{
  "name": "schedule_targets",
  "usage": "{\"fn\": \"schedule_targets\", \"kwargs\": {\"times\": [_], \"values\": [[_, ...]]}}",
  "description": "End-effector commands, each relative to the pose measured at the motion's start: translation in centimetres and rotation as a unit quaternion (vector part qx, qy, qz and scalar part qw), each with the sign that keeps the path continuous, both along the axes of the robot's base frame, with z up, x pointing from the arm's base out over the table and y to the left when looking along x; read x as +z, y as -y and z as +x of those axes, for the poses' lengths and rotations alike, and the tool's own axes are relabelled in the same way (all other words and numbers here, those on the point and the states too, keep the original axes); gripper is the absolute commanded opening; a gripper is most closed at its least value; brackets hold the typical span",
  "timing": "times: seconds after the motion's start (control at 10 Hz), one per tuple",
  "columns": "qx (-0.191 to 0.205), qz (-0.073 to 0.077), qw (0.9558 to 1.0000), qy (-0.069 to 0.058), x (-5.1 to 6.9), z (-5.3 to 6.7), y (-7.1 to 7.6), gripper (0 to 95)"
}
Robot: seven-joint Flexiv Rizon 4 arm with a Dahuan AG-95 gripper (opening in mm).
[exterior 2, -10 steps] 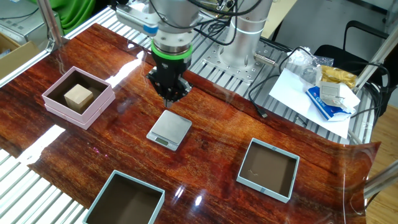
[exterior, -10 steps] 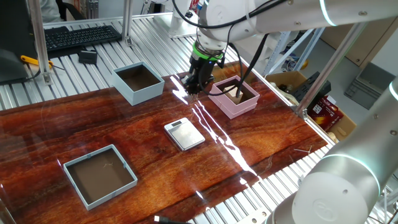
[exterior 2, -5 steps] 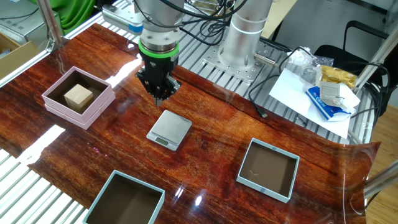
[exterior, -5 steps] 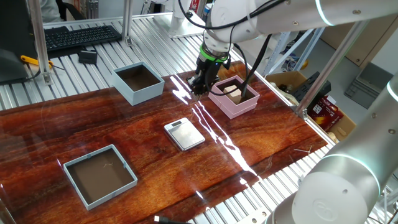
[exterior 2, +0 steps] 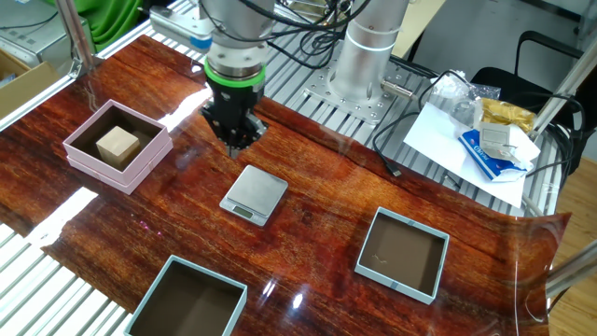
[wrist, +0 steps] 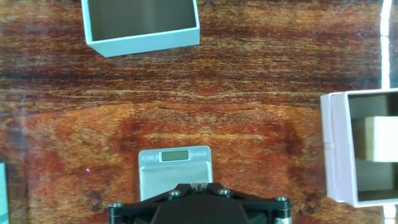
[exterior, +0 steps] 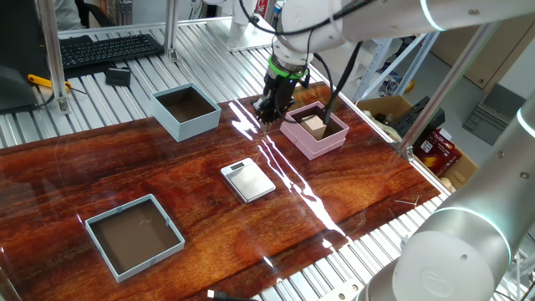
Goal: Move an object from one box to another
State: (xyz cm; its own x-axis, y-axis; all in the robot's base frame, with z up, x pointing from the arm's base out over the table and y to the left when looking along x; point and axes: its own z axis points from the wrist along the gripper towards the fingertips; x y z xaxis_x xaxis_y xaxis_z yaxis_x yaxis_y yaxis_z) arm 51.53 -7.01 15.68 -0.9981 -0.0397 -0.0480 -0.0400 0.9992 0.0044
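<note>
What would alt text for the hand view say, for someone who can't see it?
Looking straight down at a glossy wooden table: the dark gripper at the bottom edge, over a small silver scale. A pink box holding a tan cube sits at right; a light blue box at the top.

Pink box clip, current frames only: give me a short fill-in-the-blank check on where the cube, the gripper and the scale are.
1. The tan cube lies inside the ____ box.
2. The gripper is shut and holds ____.
3. The silver scale lies on the table, outside every ____.
4. The tall light blue box is ____.

Missing words: pink; nothing; box; empty
</note>
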Motion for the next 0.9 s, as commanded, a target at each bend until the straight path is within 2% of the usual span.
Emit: {"fn": "schedule_targets", "kwargs": {"times": [0.1, 0.2, 0.5, 0.9], "values": [[0.006, -0.001, 1.0, -0.002, 0.3, 0.9, 0.9, 0.0], [0.008, -0.001, 1.0, -0.003, 0.4, 1.1, 1.3, 0.0], [0.023, -0.001, 0.9997, -0.004, 1.0, 2.7, 3.5, 0.0], [0.041, 0.0, 0.9991, -0.003, 0.6, 4.0, 6.0, 0.0]]}}
